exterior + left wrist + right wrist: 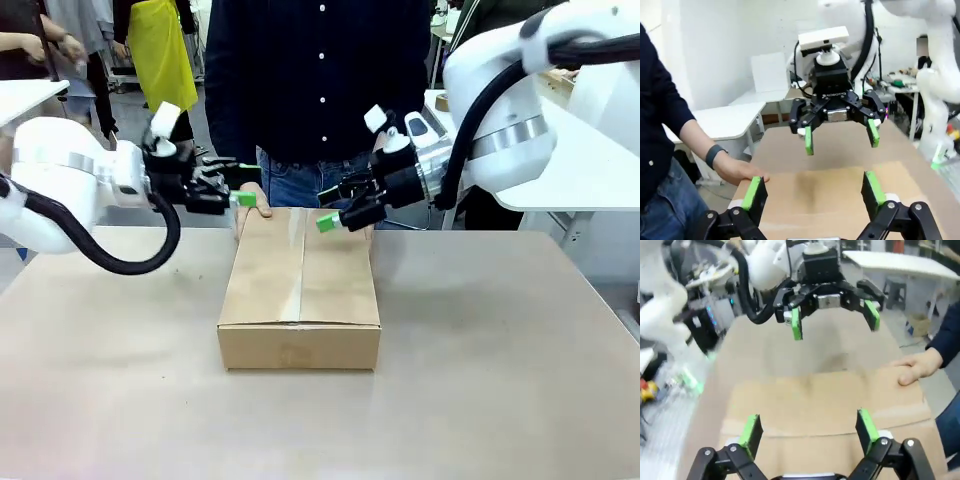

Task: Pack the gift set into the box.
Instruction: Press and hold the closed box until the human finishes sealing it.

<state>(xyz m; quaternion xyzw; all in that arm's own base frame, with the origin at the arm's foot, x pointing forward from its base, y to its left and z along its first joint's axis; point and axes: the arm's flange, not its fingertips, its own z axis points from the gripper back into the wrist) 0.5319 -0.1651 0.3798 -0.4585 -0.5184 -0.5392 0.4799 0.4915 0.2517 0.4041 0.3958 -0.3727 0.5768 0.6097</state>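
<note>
Beige and bare, the table (500,380) carries the box (300,290) midway between its left and right edges, somewhat nearer the far edge than the near one, closed on top and lying lengthwise toward the person (310,70) who stands at the far edge in a dark shirt and jeans. That person's hand (255,200) rests flat on the box's far left corner (a dark band sits on the other wrist in the left wrist view). The left gripper (235,185) hangs in the air over the far left edge of the box, just beside the hand, its jaws spread wide with nothing between them. The right gripper (338,205) faces it from over the far right edge, also above the cardboard and not touching it, jaws likewise wide and holding nothing.
</note>
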